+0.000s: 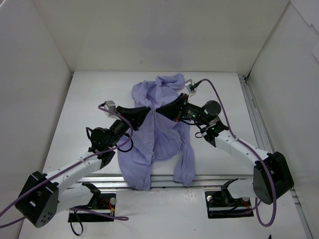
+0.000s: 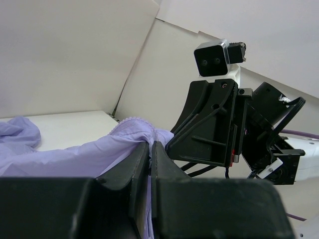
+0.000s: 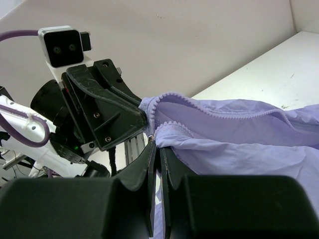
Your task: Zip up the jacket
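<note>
1. Spread across the flat white bench (image 1: 89, 99): a thin, soft lavender-purple fabric jacket (image 1: 164, 144) with long sleeves, rumpled. Bunched end farthest from the arm bases; lower part and one sleeve draped over the bench's near edge.
2. Reaching onto the jacket from its left side: the black two-finger left gripper (image 1: 145, 110), tips at the jacket's upper middle.
3. From the left wrist view: fingers (image 2: 139, 164) drawn almost together, leaving only a thin slit. A fold of the jacket's cloth sits pinched in that slit and lifted into a ridge.
4. Reaching onto the jacket from its right side: the black two-finger right gripper (image 1: 167, 110), nearly tip to tip with the left gripper over the same part of the jacket.
5. From the right wrist view: fingers likewise nearly closed, with lavender cloth showing in the narrow gap. Tips sit right at the jacket's toothed zipper edge (image 3: 214, 107). A small metal piece shows at the tips, too small to identify.
6. Zipper teeth curve up from the fingertips and away along the raised fabric edge.
7. From the top view: a line runs down the jacket's front from the grippers toward the near hem; cannot tell whether it is joined or open.
</note>
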